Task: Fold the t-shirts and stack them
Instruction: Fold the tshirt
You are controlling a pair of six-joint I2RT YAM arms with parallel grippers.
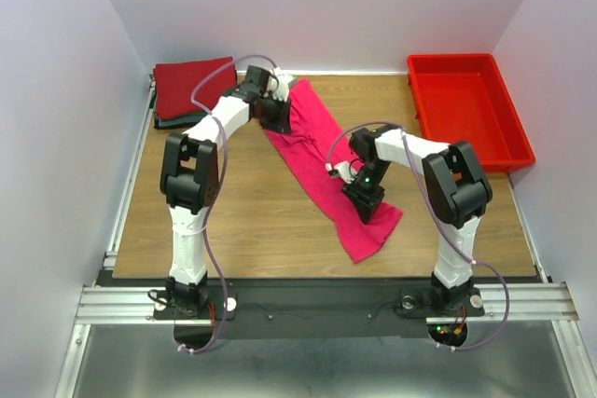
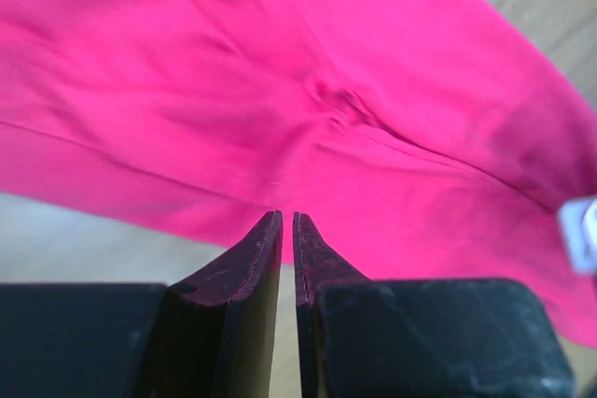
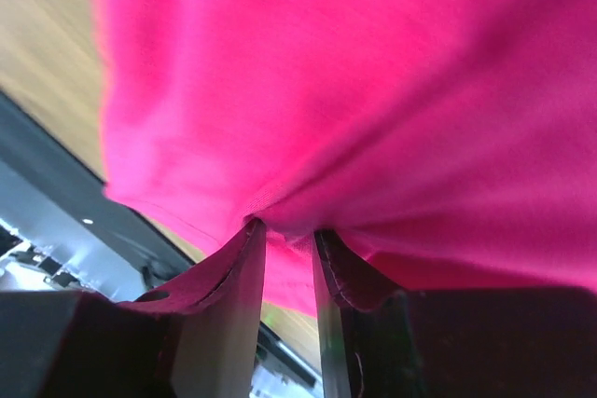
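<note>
Pink t-shirt [image 1: 322,160] lies diagonally on the table [image 1: 252,221], far-left to near-right. Right fingers [image 3: 233,277], part open, are at its near end; left fingers [image 2: 247,263], together, meet its far edge, grip unclear.

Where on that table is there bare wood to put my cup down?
Widest bare wood: the near-left area between the left arm and the pink t-shirt. A smaller patch lies at the far side between the shirt and the red bin. The far-left corner is crowded by the folded stack; the middle by cloth and both arms.
</note>
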